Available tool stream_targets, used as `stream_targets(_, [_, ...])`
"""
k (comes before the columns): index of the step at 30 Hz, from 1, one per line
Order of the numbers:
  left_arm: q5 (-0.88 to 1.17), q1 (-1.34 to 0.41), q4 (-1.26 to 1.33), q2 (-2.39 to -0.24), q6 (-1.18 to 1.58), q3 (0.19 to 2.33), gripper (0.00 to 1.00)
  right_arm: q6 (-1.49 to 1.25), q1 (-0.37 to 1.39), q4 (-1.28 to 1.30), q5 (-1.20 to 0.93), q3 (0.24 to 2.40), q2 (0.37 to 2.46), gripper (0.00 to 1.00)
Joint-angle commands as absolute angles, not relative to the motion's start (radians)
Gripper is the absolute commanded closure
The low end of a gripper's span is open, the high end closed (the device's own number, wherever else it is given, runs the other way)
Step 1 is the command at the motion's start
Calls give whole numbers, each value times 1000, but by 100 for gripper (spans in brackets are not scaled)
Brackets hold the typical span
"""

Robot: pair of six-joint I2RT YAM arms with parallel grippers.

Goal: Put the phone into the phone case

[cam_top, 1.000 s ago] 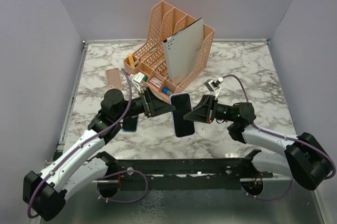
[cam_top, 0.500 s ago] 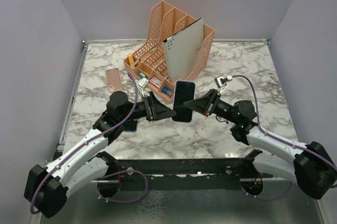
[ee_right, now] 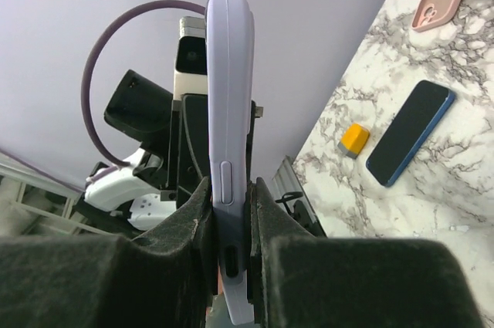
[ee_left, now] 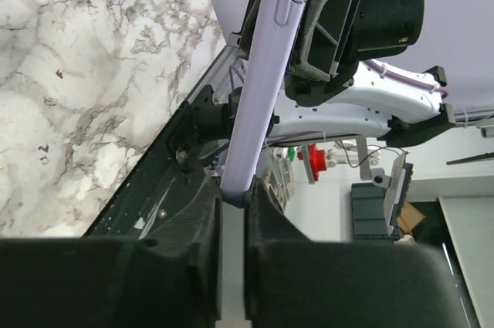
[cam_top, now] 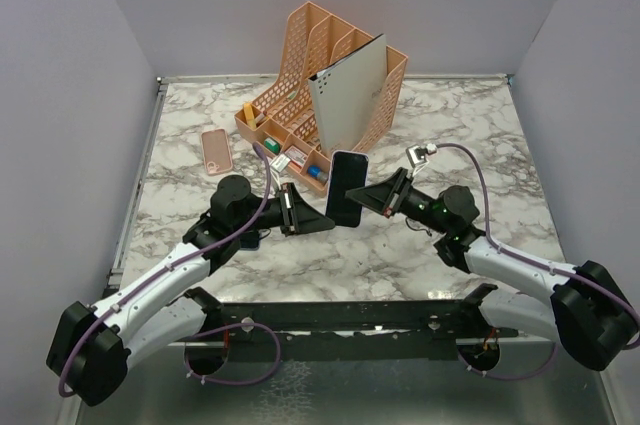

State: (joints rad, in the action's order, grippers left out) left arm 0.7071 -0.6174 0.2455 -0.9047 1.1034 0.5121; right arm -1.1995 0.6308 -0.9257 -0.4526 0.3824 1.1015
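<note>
My left hand and right hand both clamp the lavender phone upright, just before the orange organizer. I judge a handover; next, carry it to the pink case, left of the organizer.

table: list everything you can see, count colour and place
lilac phone: 1, lilac edge, dark face, held in the air between both hands
blue phone: 1, blue, flat on the table near the left arm
case: 1, pink, flat on the table, left of the rack
block: 1, orange, on the table beside the blue phone
rack: 1, peach, back centre of the table
board: 1, grey, upright in the rack
small items: several, green, red, blue, in the rack's front trays
table: 1, white-grey marble
left hand: 1, black, shut on the lilac phone's end
right hand: 1, black, shut on the lilac phone
</note>
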Motion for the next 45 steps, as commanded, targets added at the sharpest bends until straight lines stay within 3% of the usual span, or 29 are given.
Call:
stream_targets(1, [683,-622,236,-916,1075,497,100,-1176,633,-927,-422,420,1081,100])
stream_targets(7, [636,-622,153,-898,1036,524,100,-1171,632,-902,-409,394,1049,100])
stream_targets(8, [632,-622,139,-894,1031,530,93,-1164,633,-893,-406,393,1041,100])
stream_targets(11, [622,-622,100,-885,1017,543,47,-1140,633,-850,-413,395,1020,99])
stream_targets(13, [610,-622,87,-877,1002,545,38,-1129,633,-823,-426,396,1010,100])
stream_targets(17, [608,-621,101,-879,989,541,33,-1136,633,-825,-484,393,1020,99])
stream_targets(26, [645,-622,208,-969,1008,533,36,-1157,633,-853,-557,366,1059,100])
stream_targets(34, [639,-623,258,-994,1026,516,59,-1156,633,-836,-644,367,1109,96])
stream_targets(42, [639,-624,283,-995,1051,496,58,-1197,634,-941,-683,339,1141,100])
stream_targets(45, [636,-624,292,-989,1057,489,76,-1194,634,-936,-710,345,1146,98])
